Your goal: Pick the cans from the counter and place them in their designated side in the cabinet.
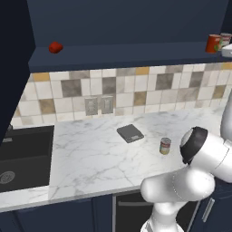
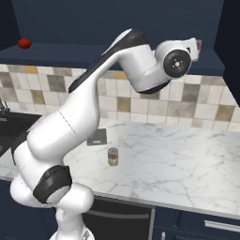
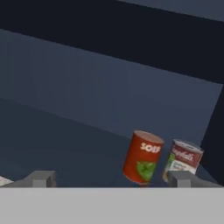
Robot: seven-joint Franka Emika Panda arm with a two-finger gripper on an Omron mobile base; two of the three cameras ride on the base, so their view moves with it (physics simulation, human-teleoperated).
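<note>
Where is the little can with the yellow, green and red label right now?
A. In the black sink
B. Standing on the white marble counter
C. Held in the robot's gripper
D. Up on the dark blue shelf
B: the small labelled can stands upright on the white marble counter, near a flat dark grey square, while the open gripper is up by the shelf.

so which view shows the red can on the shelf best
The hand view: the red can stands close and large, label readable, beside a white-and-red can. The left base view catches it small at the shelf's right end; in the right base view the arm covers it.
</note>
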